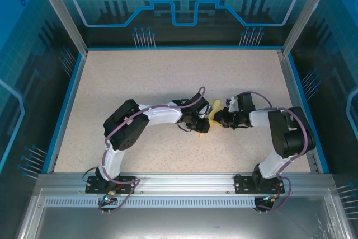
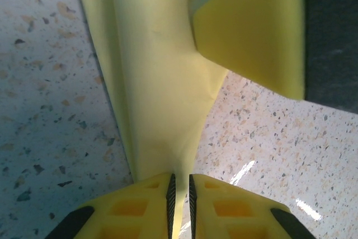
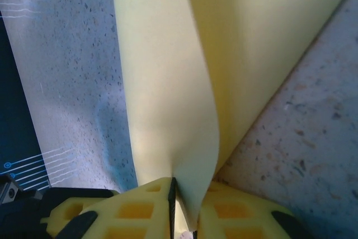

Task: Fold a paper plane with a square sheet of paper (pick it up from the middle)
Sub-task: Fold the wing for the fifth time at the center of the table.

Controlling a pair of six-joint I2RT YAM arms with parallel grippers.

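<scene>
Takes up most of the top view: the table point(image 1: 168, 82), speckled and bare but for the paper. Reaching in from the table's near edge, two arms, bent inward to meet just right of the table's middle. Held there, resting on the table: the paper point(image 2: 162, 82), partly folded, with a long ridge and a flap turned over. Clamped on that ridge, the left gripper point(image 2: 180, 194), pads almost together with paper between. Pinched on a curving edge of the same sheet, the right gripper point(image 3: 187, 200), just as narrow. Could well tear or slip if pulled apart too hard, thin as it looks; could skew the crease under uneven tension. Hard to judge which fold this is: mostly hidden under the gripper bodies from above, cut off at the far edges in both wrist views, layer alignment unreadable.
</scene>
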